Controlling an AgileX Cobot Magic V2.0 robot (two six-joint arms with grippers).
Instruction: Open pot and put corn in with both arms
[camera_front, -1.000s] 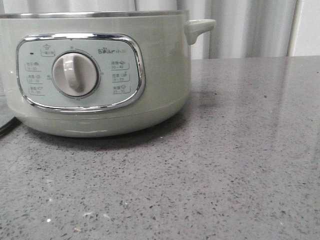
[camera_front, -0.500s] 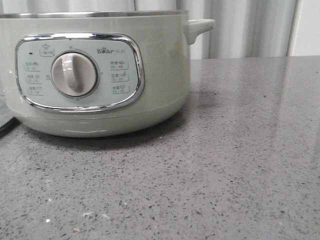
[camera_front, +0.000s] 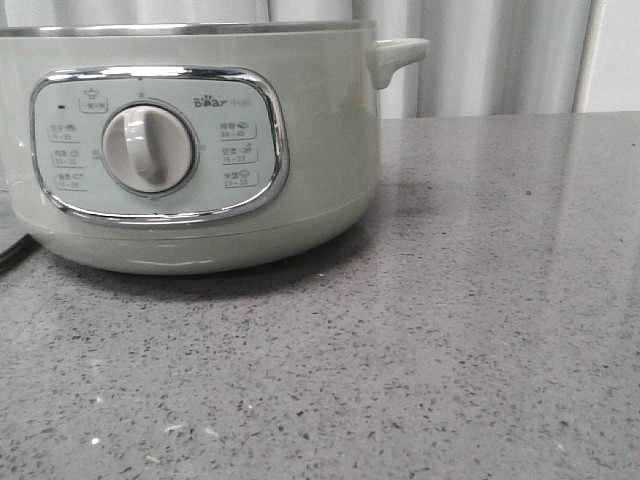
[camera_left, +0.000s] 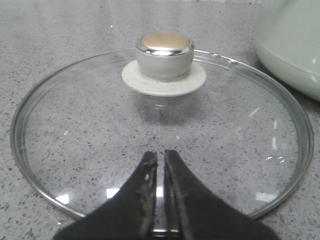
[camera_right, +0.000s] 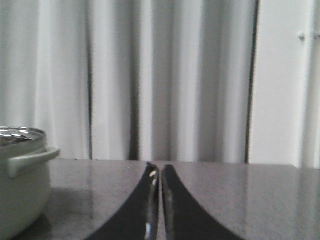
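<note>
Grey speckled stone bench (camera_front: 480, 330) carries the clear round glass lid (camera_left: 160, 135), lying flat just beside the pale-green round electric pot (camera_front: 190, 150). Left gripper (camera_left: 161, 159) hovers over the lid, fingers together; right gripper (camera_right: 160, 172) likewise closed, holding nothing.

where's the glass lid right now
The glass lid lies flat on the grey countertop, seen only in the left wrist view, beside the pot and beneath the shut left gripper.
</note>
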